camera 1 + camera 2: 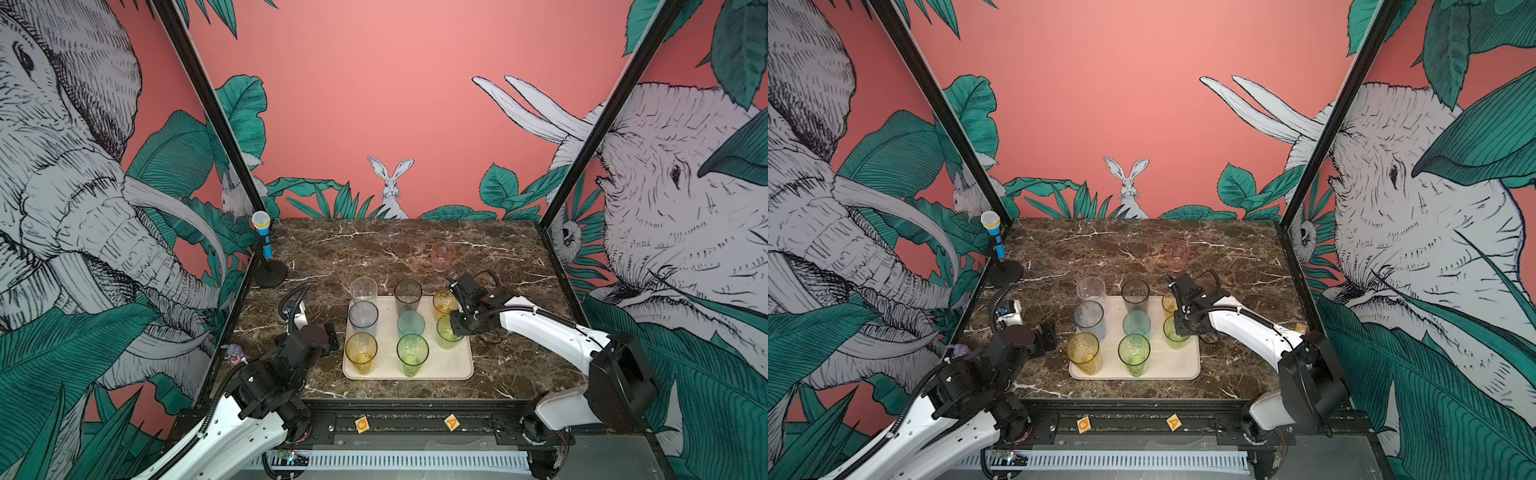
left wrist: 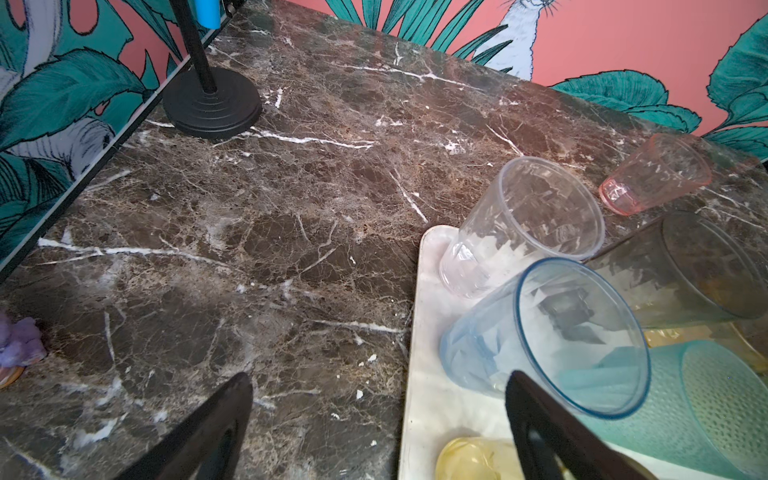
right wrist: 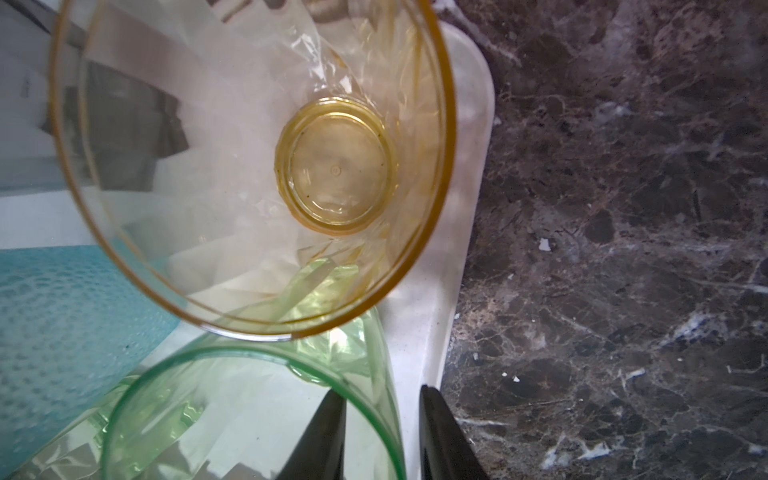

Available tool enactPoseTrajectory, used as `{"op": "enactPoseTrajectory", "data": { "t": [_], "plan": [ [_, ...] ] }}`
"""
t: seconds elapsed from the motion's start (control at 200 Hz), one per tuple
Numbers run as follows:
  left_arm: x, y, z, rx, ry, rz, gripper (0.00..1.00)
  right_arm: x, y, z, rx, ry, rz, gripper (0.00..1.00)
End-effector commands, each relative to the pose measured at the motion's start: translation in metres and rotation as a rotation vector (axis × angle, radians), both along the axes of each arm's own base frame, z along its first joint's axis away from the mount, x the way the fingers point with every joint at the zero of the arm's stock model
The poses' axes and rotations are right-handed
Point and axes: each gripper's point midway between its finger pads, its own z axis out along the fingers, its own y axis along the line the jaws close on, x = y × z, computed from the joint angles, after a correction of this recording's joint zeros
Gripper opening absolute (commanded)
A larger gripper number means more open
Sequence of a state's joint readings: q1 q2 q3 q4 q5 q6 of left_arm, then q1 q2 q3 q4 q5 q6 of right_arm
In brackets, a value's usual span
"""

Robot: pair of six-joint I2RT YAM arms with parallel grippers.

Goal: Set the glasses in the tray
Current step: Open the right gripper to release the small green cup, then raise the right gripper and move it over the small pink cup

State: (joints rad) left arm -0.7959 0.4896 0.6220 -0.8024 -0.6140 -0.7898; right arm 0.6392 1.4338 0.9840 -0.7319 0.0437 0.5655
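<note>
From where I stand, the cream tray [image 1: 451, 368] lies on the dark marble table [image 1: 374, 249] between the two arms, and eight of the glasses stand upright in it. Down its left side run the clear glass [image 1: 363, 291] at the far corner, the blue-grey glass [image 1: 363, 318] and the yellow glass [image 1: 361, 353]. Down the middle come the smoky grey glass [image 1: 407, 297], the teal glass [image 1: 410, 326] and the tall green glass [image 1: 412, 355]. On the right, the amber glass [image 1: 444, 301] sits at the far corner with the short green glass [image 1: 445, 334] just in front of it. The pink glass [image 1: 443, 256] stands alone on the marble beyond the tray's far right corner, apart from it.

The right gripper [image 3: 380, 390] hangs over the short green glass, pointing down. In the right wrist view its two black fingers [image 3: 320, 440] stand a little apart with the glass's thin wall running between them, one finger inside the rim and one outside, above the tray's edge. A gap shows on each side of the wall, so they are not pinching it.

The left gripper [image 2: 376, 384] hovers well above the marble just off the tray's left edge, spread wide and holding nothing, with the blue-grey glass nearest to it.

A blue-and-yellow toy microphone [image 1: 262, 237] stands on a black stand at the table's left edge, and a small purple thing [image 1: 235, 352] lies by the left arm
</note>
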Motion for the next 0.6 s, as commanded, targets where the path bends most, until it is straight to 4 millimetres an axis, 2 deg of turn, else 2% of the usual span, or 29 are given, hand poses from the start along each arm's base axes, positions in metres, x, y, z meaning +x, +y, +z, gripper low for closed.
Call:
{"op": "enactPoseTrajectory", "data": {
  "t": [0.0,0.105,0.335,0.44,0.595],
  "plan": [
    [-0.002,0.004,0.003,-0.007,-0.005,0.022,0.95,0.004,0.002,0.025,0.037,-0.045,-0.003,0.38],
    [-0.002,0.005,0.003,-0.006,-0.004,0.023,0.95,0.002,0.000,0.038,0.043,-0.058,0.003,0.43],
    [-0.003,0.007,0.005,-0.006,-0.011,0.028,0.95,0.002,0.001,0.085,0.092,-0.127,0.019,0.48],
    [-0.003,0.008,0.006,-0.006,-0.013,0.029,0.95,0.010,0.000,0.106,0.090,-0.179,0.026,0.49],
    [-0.003,0.009,0.006,-0.001,-0.014,0.033,0.95,0.032,-0.002,0.131,0.112,-0.254,0.008,0.49]
  ]
}}
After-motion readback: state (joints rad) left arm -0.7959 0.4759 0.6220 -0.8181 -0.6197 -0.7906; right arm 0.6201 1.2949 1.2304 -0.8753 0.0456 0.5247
